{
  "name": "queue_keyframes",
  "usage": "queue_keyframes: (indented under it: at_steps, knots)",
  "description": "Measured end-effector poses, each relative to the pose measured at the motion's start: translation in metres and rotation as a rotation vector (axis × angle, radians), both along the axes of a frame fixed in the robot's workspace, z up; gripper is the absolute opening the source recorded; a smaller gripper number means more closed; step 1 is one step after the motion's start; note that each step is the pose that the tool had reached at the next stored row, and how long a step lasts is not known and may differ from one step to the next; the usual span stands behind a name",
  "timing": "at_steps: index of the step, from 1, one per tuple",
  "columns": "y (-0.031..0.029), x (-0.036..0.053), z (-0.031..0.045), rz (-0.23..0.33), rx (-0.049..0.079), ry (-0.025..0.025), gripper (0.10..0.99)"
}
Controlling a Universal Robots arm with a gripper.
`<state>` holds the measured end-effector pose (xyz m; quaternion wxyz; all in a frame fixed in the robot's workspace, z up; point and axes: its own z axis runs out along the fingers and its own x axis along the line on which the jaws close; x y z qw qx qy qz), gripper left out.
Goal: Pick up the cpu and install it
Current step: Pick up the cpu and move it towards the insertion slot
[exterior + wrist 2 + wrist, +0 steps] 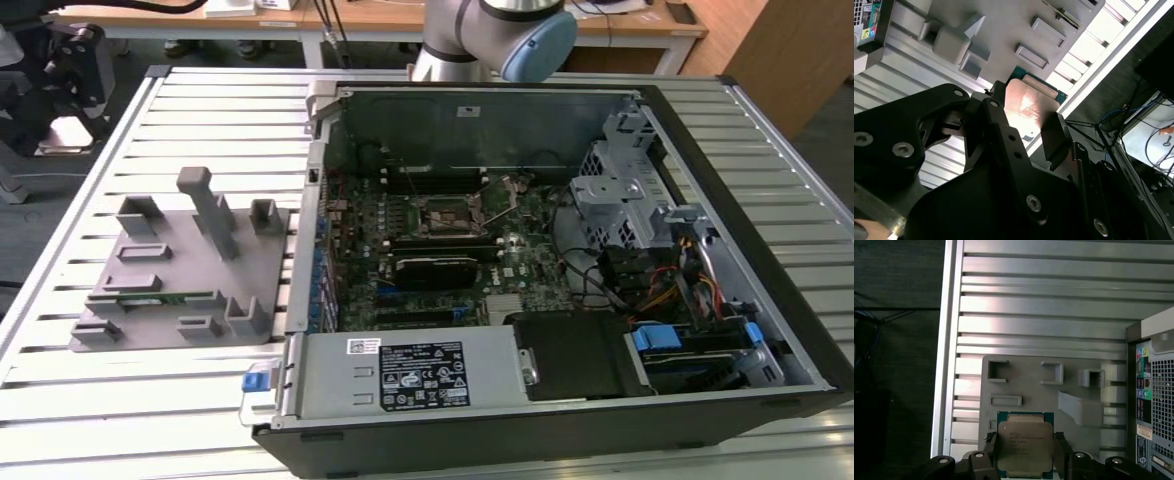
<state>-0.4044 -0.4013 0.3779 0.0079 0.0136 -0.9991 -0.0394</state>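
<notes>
Gripper [1025, 444] jaws are closed on the cpu [1025, 447], with one black finger [991, 452] pressed against one edge of the chip and the other finger against the opposite edge. The silver-grey lid faces the first wrist camera, and its thin green rim shows around it. In the second wrist view the same hold shows from the other side: the cpu [1030, 102] sits between the two dark fingers [1055, 134] of the gripper [1026, 120] and catches a warm reflection on its metal face. The chip is held in the air above the grey fixture tray [1054, 390], whose raised blocks and slots show beyond it in both wrist views. The tray lies on the slatted aluminium table [1044, 305], with the rear panel of the computer case [1154, 405] just beside it. In the exterior view the fixture tray [180, 270] lies at the centre left of the frame on the table [214, 110], and a green memory stick [154, 297] rests in one of its slots. The open computer case [747, 130] takes up the centre and right of the frame. Its motherboard [534, 260] is exposed, and the square processor socket [447, 212] lies near the middle of the board. The robot arm [494, 35] enters at the top centre of the frame, behind the case.
</notes>
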Motion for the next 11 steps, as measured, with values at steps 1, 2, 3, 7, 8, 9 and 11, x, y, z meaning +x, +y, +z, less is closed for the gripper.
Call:
queue_keyframes:
  at_steps: [1, 2, 3, 7, 8, 9, 11]
  knots:
    - [0.0000, 0.0019, 0.0000, 0.000, 0.000, 0.0000, 0.529]
    - [0.0001, 0.0037, 0.0000, 0.000, 0.000, 0.0000, 0.529]
    - [0.0001, 0.0054, 0.0000, 0.000, 0.000, 0.0000, 0.529]
    - [0.0005, 0.0107, 0.0000, 0.000, 0.000, 0.0000, 0.529]
    - [0.0006, 0.0118, -0.0001, 0.000, 0.000, -0.0001, 0.529]
    - [0.0007, 0.0127, 0.0000, 0.000, 0.000, 0.0000, 0.529]
    - [0.0008, 0.0146, 0.0000, 0.000, 0.000, 0.0000, 0.529]
